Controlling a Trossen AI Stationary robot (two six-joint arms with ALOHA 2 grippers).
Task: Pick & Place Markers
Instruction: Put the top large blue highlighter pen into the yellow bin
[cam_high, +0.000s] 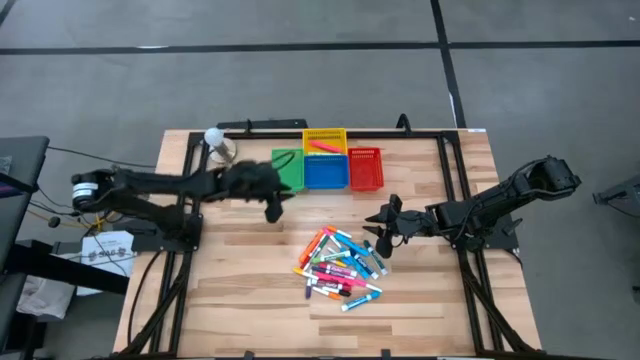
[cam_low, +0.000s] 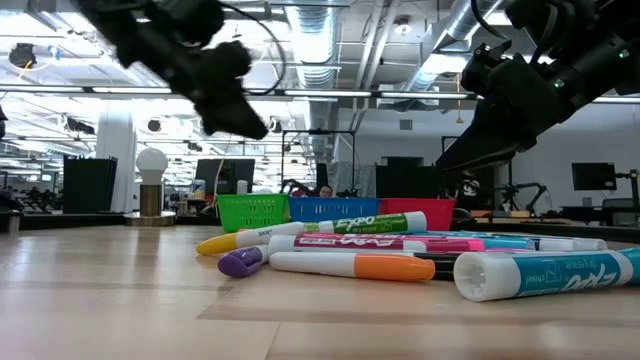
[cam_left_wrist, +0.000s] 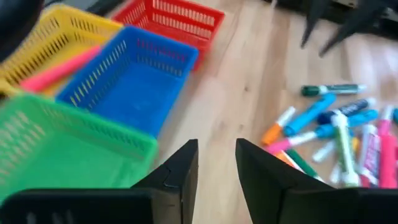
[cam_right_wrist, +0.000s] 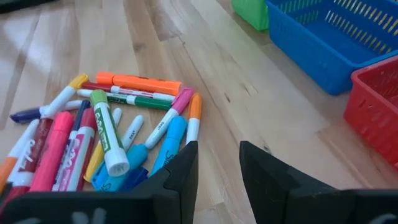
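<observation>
One pink marker (cam_high: 322, 146) lies in the yellow basket (cam_high: 325, 133); the pile of markers (cam_high: 340, 266) waits on the tabletop (cam_high: 240, 290). Left end effector (cam_left_wrist: 216, 163) and right end effector (cam_right_wrist: 217, 163) both hang slightly apart, empty.

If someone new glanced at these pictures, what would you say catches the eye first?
Most likely the heap of markers lying criss-cross on the wooden table, toward its front and right of the middle. Next, the four bright baskets near the far edge: green, blue, red, and a yellow basket behind them with one pink marker in it. The right gripper hovers open and empty beside the heap, the left gripper open near the green basket.
</observation>
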